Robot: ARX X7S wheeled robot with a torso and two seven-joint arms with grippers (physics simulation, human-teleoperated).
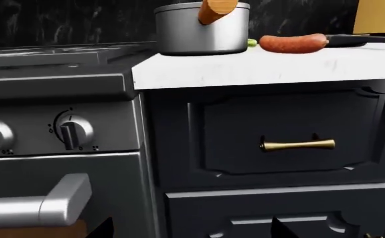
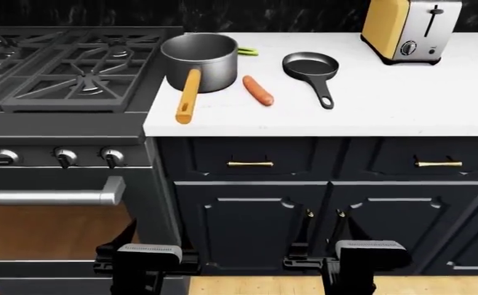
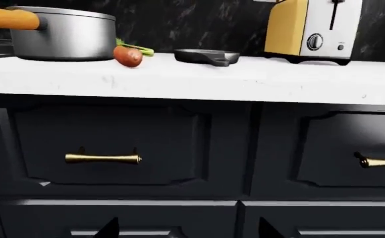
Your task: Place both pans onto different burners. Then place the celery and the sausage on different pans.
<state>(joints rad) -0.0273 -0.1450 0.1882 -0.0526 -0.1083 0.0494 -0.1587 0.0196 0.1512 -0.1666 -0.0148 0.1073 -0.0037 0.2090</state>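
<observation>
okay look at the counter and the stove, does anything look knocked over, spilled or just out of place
Nothing looks spilled, tipped or damaged. The saucepan, frying pan and toaster stand upright on the counter, and the sausage lies flat between the pans. Only a sliver of celery shows behind the saucepan.

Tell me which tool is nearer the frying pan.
Right. The right tool hangs low, almost straight below the frying pan; the left tool hangs equally low, further left, under the saucepan handle.

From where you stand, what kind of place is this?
Most likely a home kitchen: a gas stove with grated burners, a white counter over dark cabinets, and a yellow toaster.
</observation>
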